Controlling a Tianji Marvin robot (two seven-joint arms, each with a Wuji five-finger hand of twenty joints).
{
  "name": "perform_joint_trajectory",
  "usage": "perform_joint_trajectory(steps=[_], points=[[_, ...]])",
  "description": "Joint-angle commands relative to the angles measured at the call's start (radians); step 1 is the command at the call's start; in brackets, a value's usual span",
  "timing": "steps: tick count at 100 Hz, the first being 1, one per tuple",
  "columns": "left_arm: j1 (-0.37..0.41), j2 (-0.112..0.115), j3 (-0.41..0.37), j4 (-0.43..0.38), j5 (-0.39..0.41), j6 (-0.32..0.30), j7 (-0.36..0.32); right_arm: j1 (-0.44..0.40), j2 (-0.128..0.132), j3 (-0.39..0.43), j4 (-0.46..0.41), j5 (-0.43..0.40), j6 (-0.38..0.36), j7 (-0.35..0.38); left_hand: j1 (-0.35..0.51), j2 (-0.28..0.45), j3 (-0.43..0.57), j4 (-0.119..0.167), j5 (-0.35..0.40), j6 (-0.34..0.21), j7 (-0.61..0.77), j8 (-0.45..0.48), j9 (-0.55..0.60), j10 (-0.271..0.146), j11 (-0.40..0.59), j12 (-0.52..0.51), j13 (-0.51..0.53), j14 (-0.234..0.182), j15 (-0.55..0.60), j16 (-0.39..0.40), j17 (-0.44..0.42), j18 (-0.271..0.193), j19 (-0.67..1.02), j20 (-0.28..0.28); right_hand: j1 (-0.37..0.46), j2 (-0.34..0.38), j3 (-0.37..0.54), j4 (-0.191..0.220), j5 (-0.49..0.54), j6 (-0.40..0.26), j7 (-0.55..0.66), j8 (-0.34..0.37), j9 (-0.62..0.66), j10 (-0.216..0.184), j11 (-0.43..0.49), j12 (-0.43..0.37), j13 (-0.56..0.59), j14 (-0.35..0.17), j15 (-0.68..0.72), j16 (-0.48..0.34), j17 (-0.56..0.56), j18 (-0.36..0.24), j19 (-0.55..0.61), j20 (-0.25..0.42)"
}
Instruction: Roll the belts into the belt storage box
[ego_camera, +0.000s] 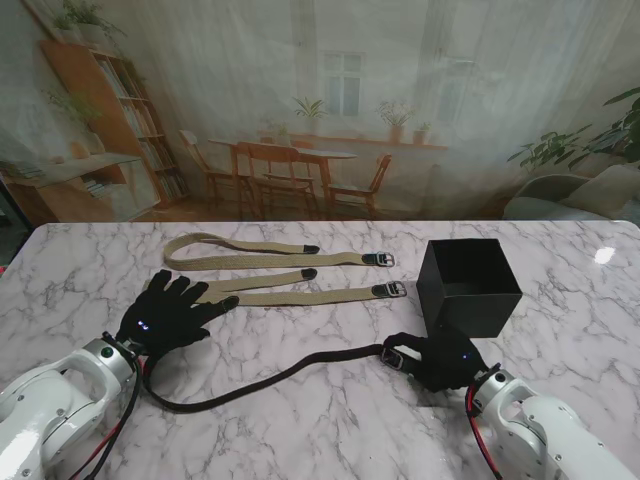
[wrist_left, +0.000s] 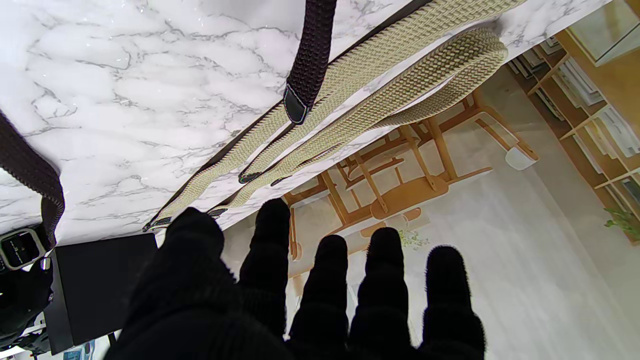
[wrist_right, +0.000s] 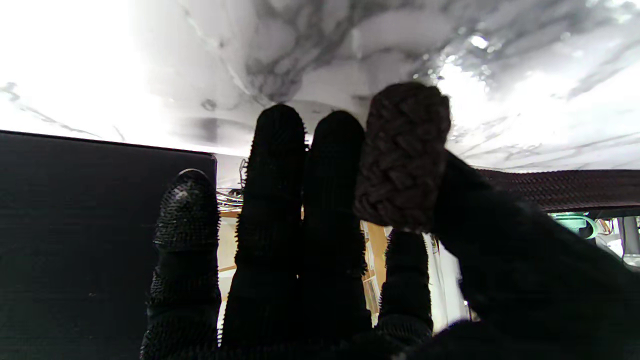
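Observation:
A dark braided belt (ego_camera: 290, 373) runs across the near part of the table from my left hand (ego_camera: 170, 312) to my right hand (ego_camera: 440, 360). My right hand is shut on its buckle end (ego_camera: 392, 357), and the thumb and fingers pinch the folded braid (wrist_right: 404, 155). My left hand is open over the belt's other end with its fingers (wrist_left: 380, 280) spread; the dark tip (wrist_left: 296, 102) lies across a beige belt. Two beige belts (ego_camera: 268, 255) (ego_camera: 305, 295) lie flat farther from me. The black storage box (ego_camera: 468, 283) stands open-topped just beyond my right hand.
The marble table (ego_camera: 330, 430) ends at a far edge in front of a printed room backdrop. In the left wrist view the box (wrist_left: 100, 285) and the dark belt's buckle (wrist_left: 20, 247) show beside my right hand.

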Motion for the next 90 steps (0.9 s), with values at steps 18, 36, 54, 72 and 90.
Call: perform_joint_trajectory(steps=[18, 36, 54, 72, 90], points=[[0.0, 0.001, 0.002, 0.005, 0.003, 0.001, -0.007, 0.001, -0.009, -0.004, 0.01, 0.036, -0.02, 0.023, 0.007, 0.028, -0.015, -0.018, 0.007, 0.019, 0.002, 0.003, -0.028, 0.02, -0.022, 0.011, 0.008, 0.011, -0.012, -0.004, -0.016, 0.047, -0.027, -0.01, 0.129, 0.13, 0.048, 0.049, 0.112, -0.16, -0.046, -0.058, 0.066, 0.019, 0.085, 0.043, 0.045, 0.01, 0.037, -0.004, -0.01, 0.058, 0.013, -0.014], [0.0, 0.002, 0.002, 0.008, 0.004, 0.002, -0.003, 0.0, -0.006, 0.0, 0.004, 0.036, -0.037, 0.058, 0.007, 0.028, -0.015, -0.018, 0.009, 0.019, 0.004, 0.003, -0.028, 0.019, -0.022, 0.011, 0.01, 0.011, -0.011, -0.004, -0.016, 0.047, -0.027, -0.01, 0.121, 0.066, 0.022, -0.055, 0.472, -0.083, 0.129, -0.103, 0.076, 0.018, 0.047, 0.045, 0.027, -0.007, 0.024, -0.004, -0.045, 0.053, -0.017, -0.006], [-0.001, 0.002, 0.003, 0.007, 0.003, 0.001, -0.006, -0.006, 0.0, 0.01, -0.021, 0.027, -0.066, 0.104, 0.006, 0.028, -0.015, -0.018, 0.011, 0.018, 0.005, 0.005, -0.027, 0.02, -0.022, 0.011, 0.009, 0.012, -0.012, -0.004, -0.017, 0.048, -0.028, -0.011, -0.171, 0.005, -0.045, 0.028, 0.591, 0.263, 0.093, 0.066, 0.08, -0.016, -0.014, 0.006, -0.012, -0.033, -0.017, 0.003, -0.061, -0.002, -0.017, 0.002], [-0.029, 0.0, 0.02, 0.012, -0.017, -0.007, -0.02, -0.038, 0.018, 0.061, -0.125, -0.035, -0.112, 0.246, 0.007, 0.027, -0.015, -0.018, 0.013, 0.017, 0.008, 0.007, -0.025, 0.02, -0.021, 0.011, 0.011, 0.011, -0.011, -0.004, -0.017, 0.048, -0.029, -0.012, -0.267, -0.024, -0.226, 0.014, 0.521, 0.291, 0.074, 0.162, 0.022, -0.074, -0.049, -0.002, -0.068, -0.063, -0.067, -0.016, -0.094, -0.029, -0.037, 0.002], [-0.063, -0.001, 0.052, 0.03, -0.041, -0.003, -0.034, -0.06, 0.028, 0.108, -0.212, -0.041, -0.16, 0.407, 0.01, 0.026, -0.014, -0.019, 0.013, 0.016, 0.01, 0.011, -0.025, 0.018, -0.021, 0.011, 0.011, 0.011, -0.011, -0.004, -0.017, 0.047, -0.029, -0.012, -0.317, -0.058, -0.182, 0.001, 0.414, 0.37, 0.041, 0.208, -0.046, -0.124, -0.132, -0.041, -0.134, -0.107, -0.13, -0.05, -0.136, -0.057, -0.073, -0.012]])
